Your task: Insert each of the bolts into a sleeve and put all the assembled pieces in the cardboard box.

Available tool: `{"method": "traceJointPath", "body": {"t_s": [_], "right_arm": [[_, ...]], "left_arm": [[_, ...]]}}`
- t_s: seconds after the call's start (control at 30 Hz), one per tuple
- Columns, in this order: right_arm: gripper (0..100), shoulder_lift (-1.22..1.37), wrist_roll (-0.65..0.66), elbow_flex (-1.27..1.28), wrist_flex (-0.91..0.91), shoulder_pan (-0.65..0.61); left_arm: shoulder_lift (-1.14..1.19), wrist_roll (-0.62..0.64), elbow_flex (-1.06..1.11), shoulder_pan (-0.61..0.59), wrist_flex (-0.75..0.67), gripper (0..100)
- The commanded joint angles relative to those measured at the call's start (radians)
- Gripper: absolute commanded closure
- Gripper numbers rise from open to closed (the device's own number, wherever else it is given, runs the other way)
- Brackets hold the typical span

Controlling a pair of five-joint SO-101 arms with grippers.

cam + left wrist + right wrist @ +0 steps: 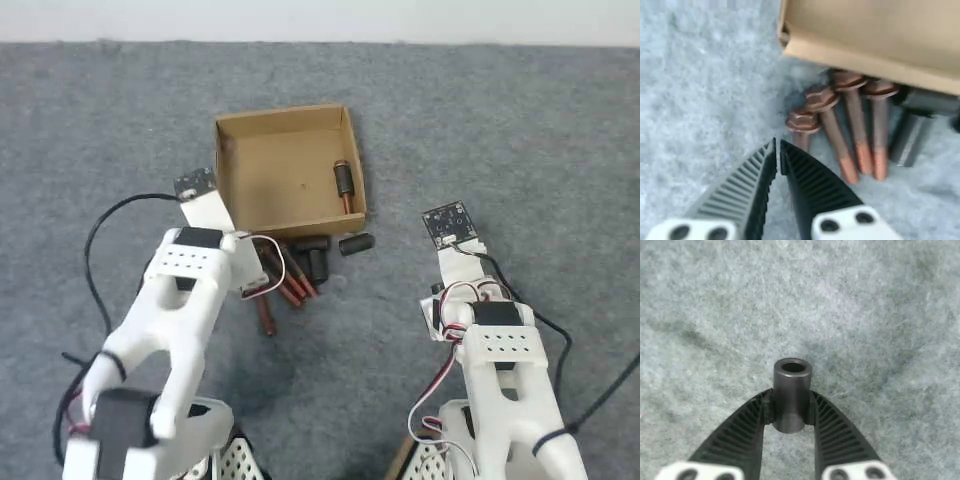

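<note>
Several copper bolts (840,135) lie side by side on the grey carpet just outside the cardboard box (870,50), heads toward its wall. My left gripper (778,146) hovers over the nearest bolt (802,121), its jaws shut with nothing between them. A dark sleeve (912,135) lies beside the bolts. From above, the bolts (293,285) and loose sleeves (318,262) sit in front of the box (228,170), where one assembled piece (345,185) lies. My right gripper (790,405) is shut on a dark sleeve (791,390), held upright with its bore showing.
Another sleeve (355,243) lies at the box's near right corner, and a single bolt (267,315) lies apart, closer to the arms. Black cables (100,240) trail on the left. Grey carpet (520,130) covers the whole table.
</note>
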Motion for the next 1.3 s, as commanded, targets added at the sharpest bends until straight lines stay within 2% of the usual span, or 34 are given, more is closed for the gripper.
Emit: {"method": "traceJointPath", "body": {"t_s": [0.0,0.23,0.4,0.5,0.93,1.1,1.27], "right_arm": [[99.3,-0.036,0.025,-0.006,-0.015,0.004],[99.3,-0.036,0.021,-0.006,-0.015,0.004],[99.3,-0.036,0.021,-0.006,-0.013,0.005],[99.3,-0.036,0.021,-0.006,-0.013,0.005],[99.3,-0.038,0.021,-0.006,-0.008,0.005],[99.3,-0.041,0.023,-0.006,-0.008,0.005],[99.3,-0.042,0.025,-0.006,-0.007,0.007]], "left_arm": [[-0.137,0.014,0.015,0.005,0.012,99],[-0.138,0.014,0.045,0.083,0.003,98],[-0.031,0.015,0.045,0.081,-0.040,87],[0.021,0.015,0.041,0.080,-0.044,85],[0.244,0.012,-0.094,-0.029,-0.115,85],[0.265,0.011,-0.114,-0.021,-0.115,99],[0.265,0.011,-0.105,-0.020,-0.115,99]]}}
